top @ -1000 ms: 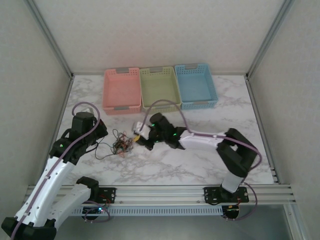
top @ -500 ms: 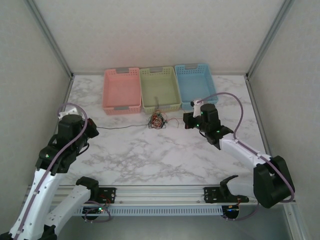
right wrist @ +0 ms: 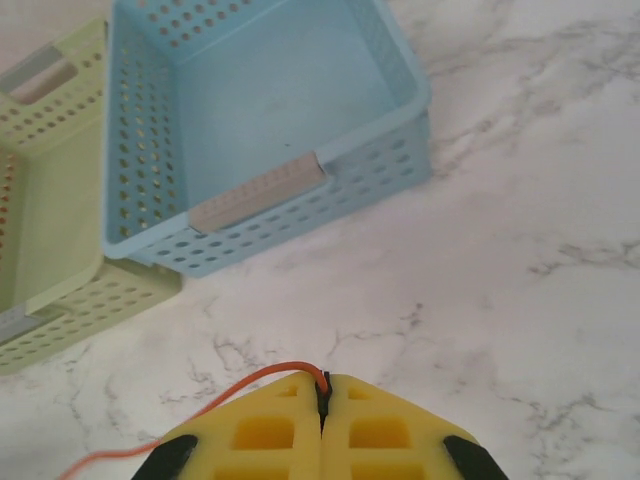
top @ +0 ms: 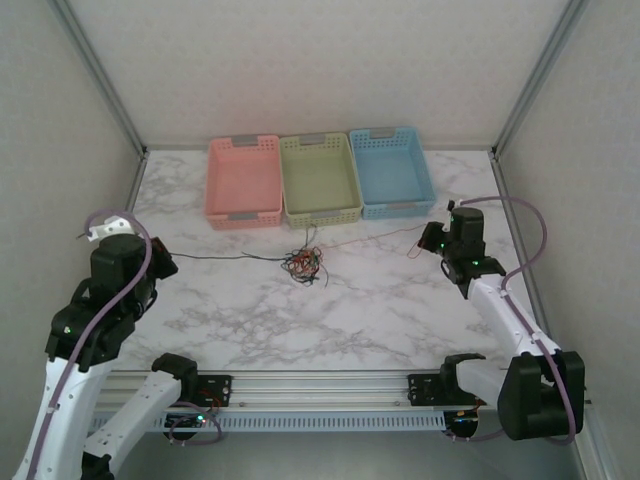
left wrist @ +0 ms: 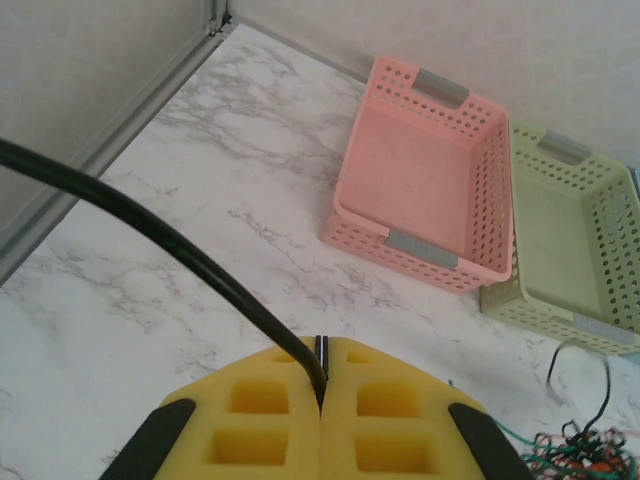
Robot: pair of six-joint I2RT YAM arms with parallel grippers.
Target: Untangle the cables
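Each gripper pinches one cable end, and the cables lie in a knot on the table between them.

The left gripper has its yellow pads pressed together on a black cable. This cable runs across the marble to the knot, which lies just in front of the green basket. The right gripper is also pressed together and pinches an orange cable near the blue basket. From above, this thin cable seems to lead back to the knot, but it is faint there. The pink basket stands beside the green one, on its left. The two grippers are well apart, one near each side edge of the table.
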